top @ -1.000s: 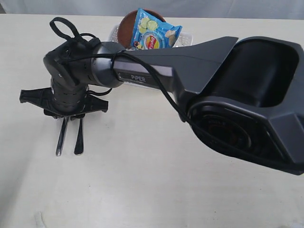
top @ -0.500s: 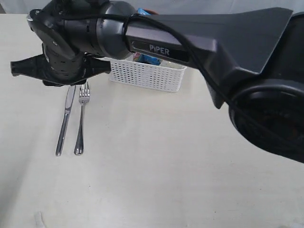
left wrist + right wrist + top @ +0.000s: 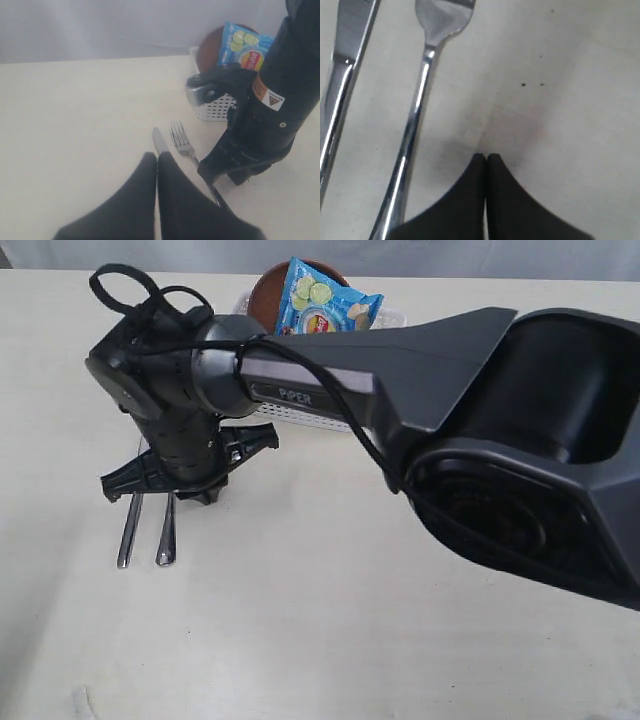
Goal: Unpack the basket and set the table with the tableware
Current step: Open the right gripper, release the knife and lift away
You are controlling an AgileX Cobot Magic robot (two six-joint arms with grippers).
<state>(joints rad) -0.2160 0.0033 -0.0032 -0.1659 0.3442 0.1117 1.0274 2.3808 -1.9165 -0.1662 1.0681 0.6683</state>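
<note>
Lying side by side on the pale counter [image 3: 300,630], a steel knife [image 3: 125,535] and a steel fork [image 3: 166,538] are seen toward the left of the exterior view, close together but apart, the knife to the left of the fork there. The right fingers [image 3: 465,210] are pressed together with nothing between them and are held low over bare counter just beside the fork's handle; whether their tips touch the surface cannot be told. In the exterior view the upper parts of both pieces are hidden behind the right arm [image 3: 420,350], which is stretched across from the right. The left fingers [image 3: 137,200] are likewise clenched on nothing and are pointed toward the knife's tip. The white perforated basket [image 3: 217,106] is placed beyond the cutlery, toward the counter's far edge, and is largely covered by the arm in the exterior view. A brown plate [image 3: 265,295] is stood on edge in it, and a blue crisp packet [image 3: 325,305] is leaned against the plate.
</note>
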